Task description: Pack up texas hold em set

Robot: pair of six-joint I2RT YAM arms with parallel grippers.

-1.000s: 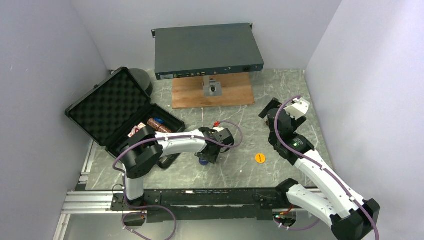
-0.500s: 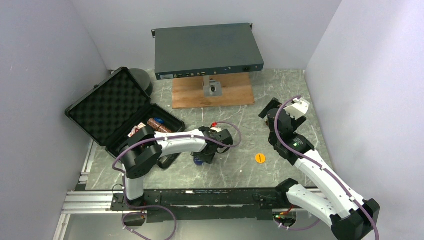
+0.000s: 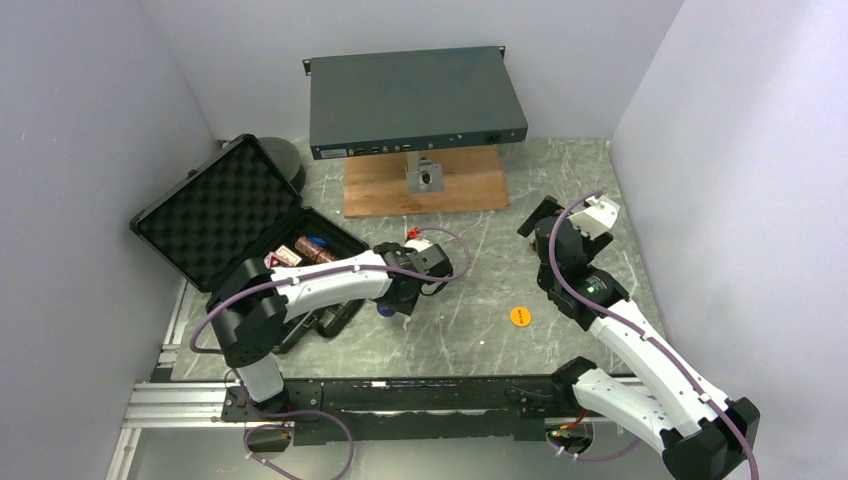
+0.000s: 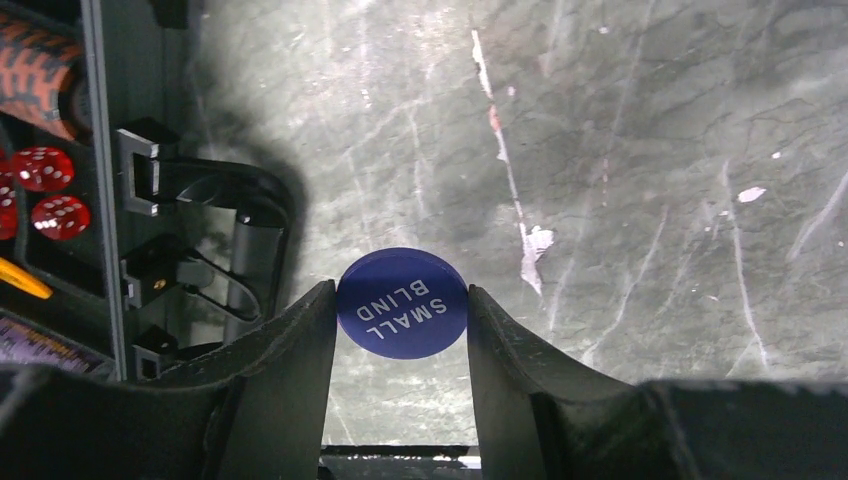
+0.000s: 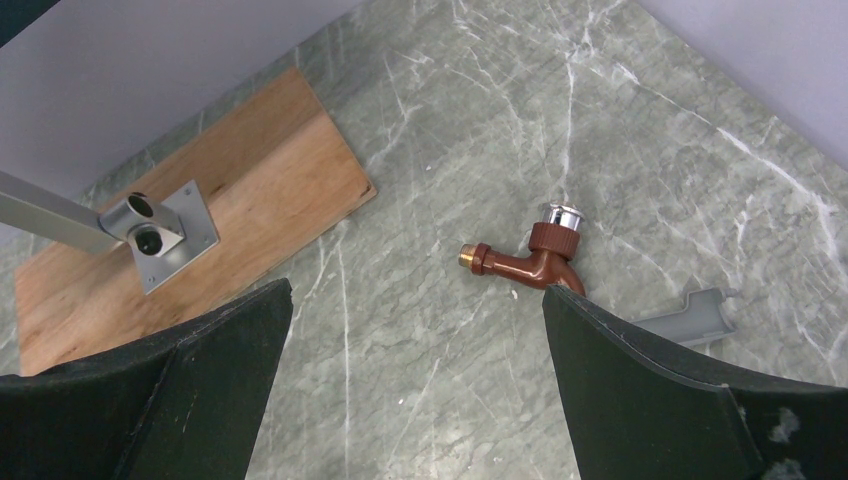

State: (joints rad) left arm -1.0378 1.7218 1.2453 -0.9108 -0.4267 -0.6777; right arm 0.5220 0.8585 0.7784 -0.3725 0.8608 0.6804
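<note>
My left gripper (image 4: 402,312) is shut on a blue "SMALL BLIND" button (image 4: 402,303), held flat above the table just right of the open black case (image 3: 215,215). The button shows as a blue spot under the left gripper (image 3: 390,306) in the top view. The case holds chip rolls (image 3: 322,254), red dice (image 4: 60,215) and cards. An orange button (image 3: 520,316) lies on the table between the arms. My right gripper (image 5: 415,310) is open and empty, raised at the right (image 3: 560,222).
A grey rack unit (image 3: 415,100) stands on a wooden board (image 3: 425,185) at the back. A brown tap (image 5: 525,255) and a grey bracket (image 5: 690,318) lie under the right gripper. White walls close in both sides.
My left gripper has lifted and moved left and back toward the case with the blue button in it. The right arm has not moved.
</note>
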